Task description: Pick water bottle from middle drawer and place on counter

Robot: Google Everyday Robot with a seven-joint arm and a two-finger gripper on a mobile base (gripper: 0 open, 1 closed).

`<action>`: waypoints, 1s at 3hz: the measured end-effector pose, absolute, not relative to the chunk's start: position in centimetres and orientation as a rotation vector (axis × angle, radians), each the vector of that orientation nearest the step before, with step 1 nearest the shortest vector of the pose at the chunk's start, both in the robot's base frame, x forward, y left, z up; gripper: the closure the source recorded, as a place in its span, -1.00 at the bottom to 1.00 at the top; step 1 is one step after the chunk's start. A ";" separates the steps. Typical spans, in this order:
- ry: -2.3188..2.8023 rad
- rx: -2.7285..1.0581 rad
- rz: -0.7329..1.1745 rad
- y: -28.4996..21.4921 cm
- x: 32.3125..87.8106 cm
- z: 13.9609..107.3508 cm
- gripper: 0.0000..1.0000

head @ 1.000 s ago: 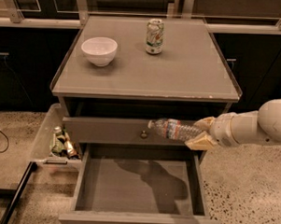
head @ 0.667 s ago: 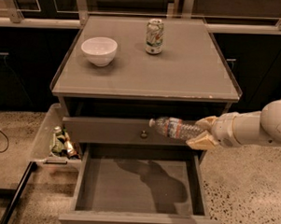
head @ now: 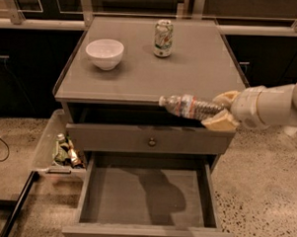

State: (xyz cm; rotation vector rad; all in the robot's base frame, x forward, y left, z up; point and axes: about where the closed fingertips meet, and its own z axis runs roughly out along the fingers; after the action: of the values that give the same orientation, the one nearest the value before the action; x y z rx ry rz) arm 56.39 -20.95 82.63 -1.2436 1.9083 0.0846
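Note:
My gripper comes in from the right and is shut on the water bottle, a clear ribbed bottle with a white-and-red label. The bottle lies level, cap pointing left, in front of the counter's front edge at about its height. The middle drawer is pulled open below, and its flat bottom is bare. My arm's white forearm reaches off the right side.
A white bowl and a white-green soda can stand on the counter. The top drawer is closed. A clear plastic bin with small dark bottles hangs at the cabinet's left side. Speckled floor lies to the right.
My gripper has lifted the water bottle from level with the top drawer's front up to the counter's front edge. The drawer and counter items have not moved.

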 end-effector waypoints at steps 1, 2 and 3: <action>1.860 -1.225 0.066 -21.4 58.6 89.1 1.00; 1.832 -1.184 0.080 -22.3 61.1 94.3 1.00; 1.801 -1.167 0.058 -22.7 61.5 96.5 1.00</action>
State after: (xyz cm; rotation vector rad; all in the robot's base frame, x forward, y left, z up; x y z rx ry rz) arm 61.53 -22.67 96.49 -1.1672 1.8010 0.0577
